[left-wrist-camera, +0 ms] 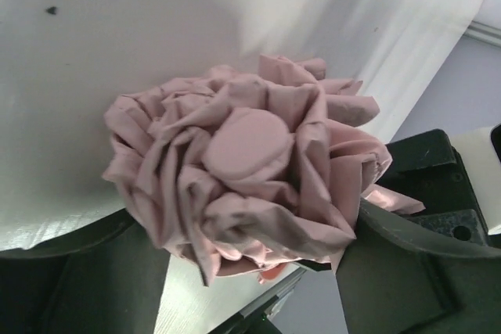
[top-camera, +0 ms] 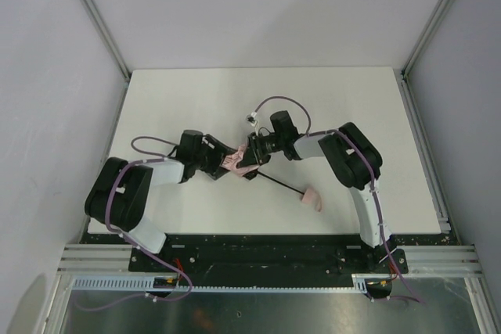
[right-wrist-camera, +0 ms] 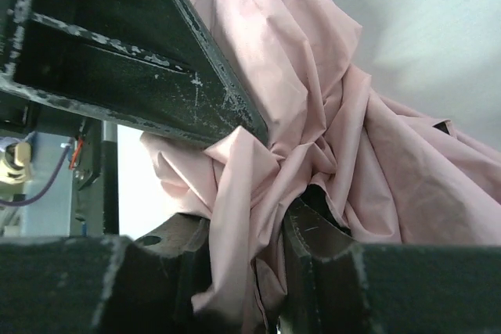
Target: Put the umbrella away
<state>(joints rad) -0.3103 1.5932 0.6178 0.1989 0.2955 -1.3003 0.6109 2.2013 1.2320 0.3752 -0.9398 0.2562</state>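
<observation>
umbrella (top-camera: 233, 163) canopy largely hidden between left gripper (top-camera: 220, 165) and right gripper (top-camera: 251, 157), shaft (top-camera: 280, 184) upper end covered

The left gripper (top-camera: 221, 163) and right gripper (top-camera: 250, 158) crowd the bunched umbrella (top-camera: 234, 163) mid-table, its shaft (top-camera: 280, 184) barring the near right; the table (top-camera: 235, 99) lies open beyond them.

Bright, even light; umbrella (left-wrist-camera: 243, 185) casts soft shadow; close wrist views slightly blurred.

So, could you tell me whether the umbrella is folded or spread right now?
Folded: the umbrella canopy is bunched in crumpled pink pleats, with the black shaft sticking out to the handle.
</observation>
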